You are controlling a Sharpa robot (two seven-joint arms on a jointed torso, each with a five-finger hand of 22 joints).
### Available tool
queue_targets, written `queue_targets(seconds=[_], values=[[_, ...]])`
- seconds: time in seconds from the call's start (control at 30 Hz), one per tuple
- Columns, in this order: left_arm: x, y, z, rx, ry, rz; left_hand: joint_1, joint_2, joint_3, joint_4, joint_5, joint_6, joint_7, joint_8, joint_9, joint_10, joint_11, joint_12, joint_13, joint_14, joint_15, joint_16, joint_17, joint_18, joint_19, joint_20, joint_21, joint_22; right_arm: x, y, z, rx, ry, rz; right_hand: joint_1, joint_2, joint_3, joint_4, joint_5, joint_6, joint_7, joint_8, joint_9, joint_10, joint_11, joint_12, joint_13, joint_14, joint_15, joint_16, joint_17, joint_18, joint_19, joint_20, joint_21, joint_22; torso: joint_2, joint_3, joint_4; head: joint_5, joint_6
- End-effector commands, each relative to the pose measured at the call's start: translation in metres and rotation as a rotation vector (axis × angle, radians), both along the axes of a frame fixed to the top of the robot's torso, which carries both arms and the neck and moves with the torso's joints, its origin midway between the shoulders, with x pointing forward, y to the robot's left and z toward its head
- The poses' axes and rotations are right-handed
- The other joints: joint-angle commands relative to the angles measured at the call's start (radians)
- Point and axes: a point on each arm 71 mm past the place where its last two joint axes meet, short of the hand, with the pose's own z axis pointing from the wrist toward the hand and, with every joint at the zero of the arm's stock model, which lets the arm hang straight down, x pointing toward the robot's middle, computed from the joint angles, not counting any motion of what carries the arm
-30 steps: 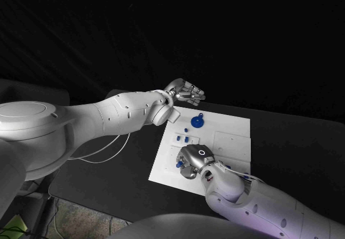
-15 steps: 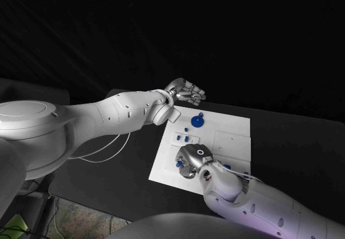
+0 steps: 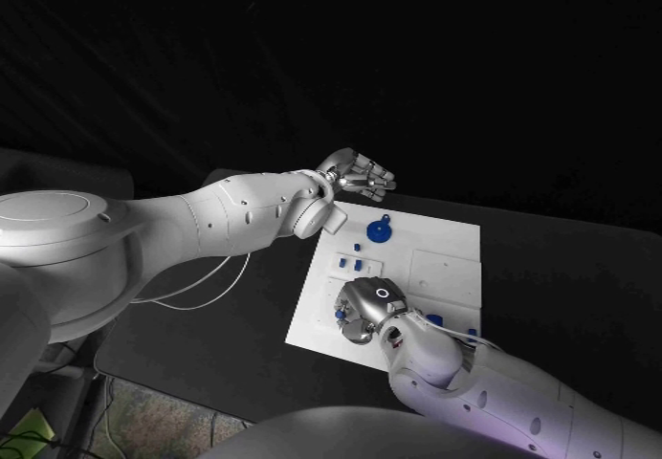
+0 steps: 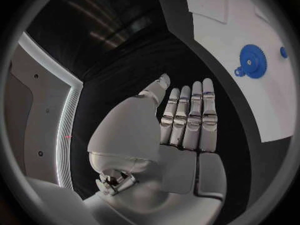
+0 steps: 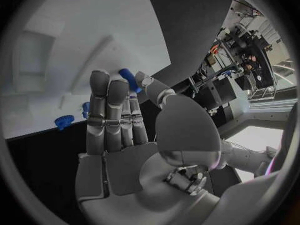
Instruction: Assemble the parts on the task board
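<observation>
Right wrist view: right hand [image 5: 122,135] pinches a blue part [image 5: 129,79] over the task board [image 5: 75,50]; left hand [image 4: 178,130] spread, empty.

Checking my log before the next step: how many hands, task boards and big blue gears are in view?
hands: 2, the left hand and the right hand
task board: 1
big blue gear: 1
Total: 4
The small blue parts are left out, as the right hand covers some.
</observation>
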Motion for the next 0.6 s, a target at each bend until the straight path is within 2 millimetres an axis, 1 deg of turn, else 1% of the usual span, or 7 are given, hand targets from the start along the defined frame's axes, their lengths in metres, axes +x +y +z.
queue_targets(seconds=[0.03, 0.07, 0.2, 0.23, 0.37, 0.53, 0.6], values=[[-0.0007, -0.0027, 0.0001, -0.015, 0.012, -0.02, -0.016, 0.001, -0.005, 0.01, -0.007, -0.016, 0.002, -0.003, -0.001, -0.009, -0.001, -0.004, 0.0, -0.01, 0.002, -0.001, 0.001, 0.007, 0.004, 0.004, -0.005, -0.003, -0.0019, -0.0011, -0.0051, -0.012, 0.027, 0.005, 0.001, -0.016, -0.005, 0.009, -0.004, -0.015, 0.0, 0.002, -0.008, -0.015, 0.003, -0.006, -0.002, 0.003, 0.005, 0.001, -0.002, 0.0, 0.042, 0.005, 0.007, -0.006, 0.0, 0.0006, 0.0011, 0.001, -0.002], [-0.0007, -0.0027, 0.0, -0.016, 0.013, -0.021, -0.018, 0.002, -0.007, 0.012, -0.013, -0.017, 0.002, -0.003, -0.001, -0.01, -0.001, -0.004, 0.0, -0.01, 0.002, -0.001, 0.001, 0.007, 0.004, 0.004, -0.005, -0.005, -0.0019, -0.0011, -0.0052, -0.009, 0.027, 0.005, -0.006, -0.022, -0.008, 0.014, 0.0, -0.022, 0.002, 0.001, -0.011, -0.022, 0.006, -0.008, -0.002, 0.004, 0.006, 0.002, -0.002, 0.0, 0.041, 0.006, 0.005, -0.008, 0.0, 0.0006, 0.0011, 0.001, -0.002], [-0.0008, -0.0024, -0.0002, -0.017, 0.015, -0.022, -0.018, 0.002, -0.007, 0.012, -0.013, -0.017, 0.002, -0.003, -0.001, -0.01, -0.001, -0.004, 0.0, -0.01, 0.002, -0.001, 0.001, 0.007, 0.004, 0.004, -0.005, -0.005, -0.0012, -0.0022, -0.005, 0.005, 0.023, -0.004, -0.007, -0.032, -0.01, 0.029, 0.004, -0.033, 0.005, 0.003, -0.019, -0.034, 0.009, -0.006, -0.002, 0.004, 0.009, 0.002, -0.005, 0.005, 0.042, 0.01, 0.007, -0.017, 0.001, 0.0005, 0.0007, -0.001, -0.004], [-0.0007, -0.0023, -0.0002, -0.017, 0.016, -0.022, -0.014, 0.004, -0.016, 0.015, -0.014, -0.019, 0.003, -0.003, 0.0, -0.012, 0.0, -0.004, 0.0, -0.011, 0.002, -0.001, 0.001, 0.008, 0.006, 0.006, -0.005, -0.015, -0.0009, -0.0026, -0.0049, 0.009, 0.022, -0.006, -0.006, -0.035, -0.01, 0.034, 0.002, -0.036, 0.006, 0.002, -0.021, -0.038, 0.011, -0.006, -0.002, 0.004, 0.009, 0.003, -0.006, 0.006, 0.042, 0.01, 0.008, -0.02, 0.001, 0.0005, 0.0007, -0.001, -0.004], [-0.0007, -0.002, -0.0003, -0.017, 0.018, -0.023, -0.014, 0.004, -0.016, 0.015, -0.014, -0.019, 0.003, -0.003, 0.0, -0.012, 0.0, -0.004, 0.0, -0.011, 0.002, -0.001, 0.001, 0.008, 0.006, 0.006, -0.005, -0.015, 0.0001, -0.004, -0.0049, 0.02, 0.02, -0.016, -0.005, -0.041, -0.006, 0.04, 0.0, -0.051, 0.01, 0.003, -0.026, -0.052, 0.016, -0.007, -0.002, 0.005, 0.013, 0.004, -0.007, 0.008, 0.042, 0.013, 0.011, -0.025, 0.001, 0.0008, 0.0005, -0.002, -0.003], [-0.0007, -0.0019, -0.0004, -0.017, 0.019, -0.024, -0.014, 0.004, -0.016, 0.015, -0.014, -0.019, 0.003, -0.003, 0.0, -0.012, 0.0, -0.004, 0.0, -0.011, 0.002, -0.001, 0.001, 0.008, 0.006, 0.006, -0.005, -0.015, 0.0007, -0.005, -0.0043, 0.033, 0.016, -0.024, -0.004, -0.045, -0.003, 0.048, -0.004, -0.056, 0.012, 0.003, -0.028, -0.057, 0.017, -0.006, -0.002, 0.005, 0.013, 0.006, -0.008, 0.011, 0.042, 0.014, 0.017, -0.031, 0.001, 0.0015, 0.0005, -0.004, -0.002], [-0.0008, -0.0017, -0.0004, -0.017, 0.018, -0.023, -0.012, 0.005, -0.018, 0.015, -0.014, -0.019, 0.003, -0.002, 0.0, -0.013, 0.0, -0.004, 0.0, -0.012, 0.003, -0.001, 0.001, 0.008, 0.006, 0.006, -0.005, -0.019, 0.0008, -0.0054, -0.0038, 0.04, 0.013, -0.028, -0.004, -0.054, -0.005, 0.051, -0.012, -0.071, 0.016, 0.001, -0.031, -0.065, 0.021, -0.006, -0.002, 0.005, 0.015, 0.006, -0.01, 0.012, 0.042, 0.016, 0.017, -0.037, 0.001, 0.0015, 0.0005, -0.004, -0.002]])
